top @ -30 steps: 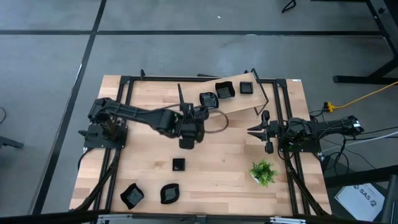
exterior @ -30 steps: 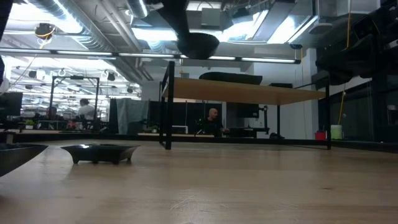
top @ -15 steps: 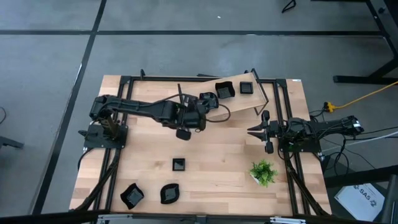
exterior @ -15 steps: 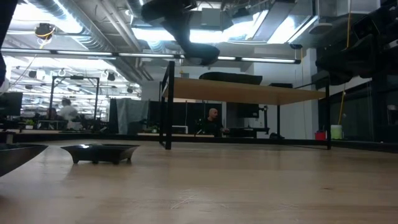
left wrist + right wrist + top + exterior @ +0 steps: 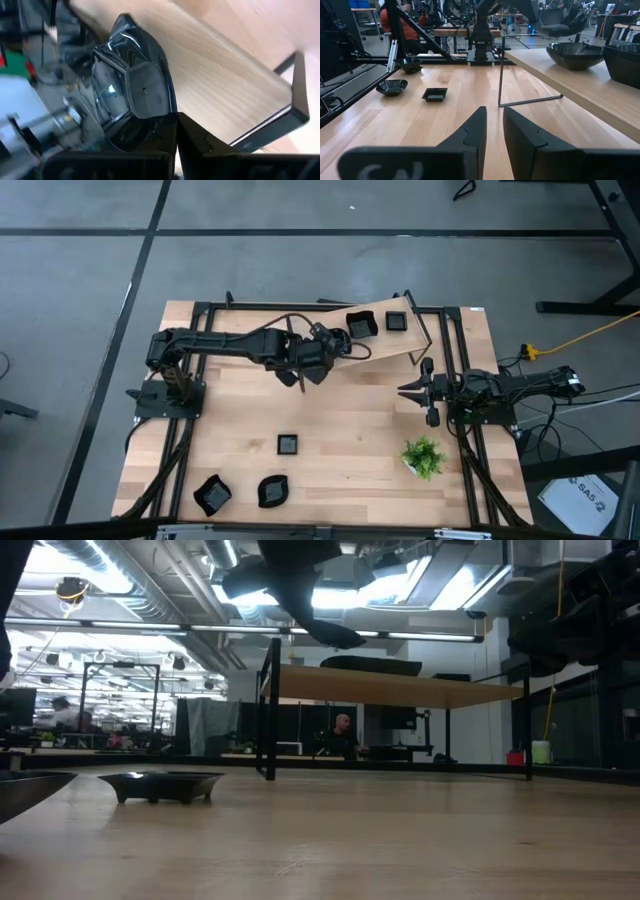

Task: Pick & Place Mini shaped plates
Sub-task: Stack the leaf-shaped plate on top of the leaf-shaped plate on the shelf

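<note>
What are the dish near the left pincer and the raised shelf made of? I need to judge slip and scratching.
The dish near the left pincer: glossy black, sharp highlights, likely glazed ceramic or hard plastic. The shelf: pale board with visible grain, matte, looks like wood or wood laminate.

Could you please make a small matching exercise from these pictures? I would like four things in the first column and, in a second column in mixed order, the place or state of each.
Things:
1. left gripper
2. right gripper
3. green plant
4. small square plate

Places or states:
A. lies alone on the table, near its middle
B. is shut and empty in the air beside the raised wooden shelf
C. stands near the right arm's side of the table
D. waits low over the table, holding nothing

Pairs: 1-B, 2-D, 3-C, 4-A
</note>
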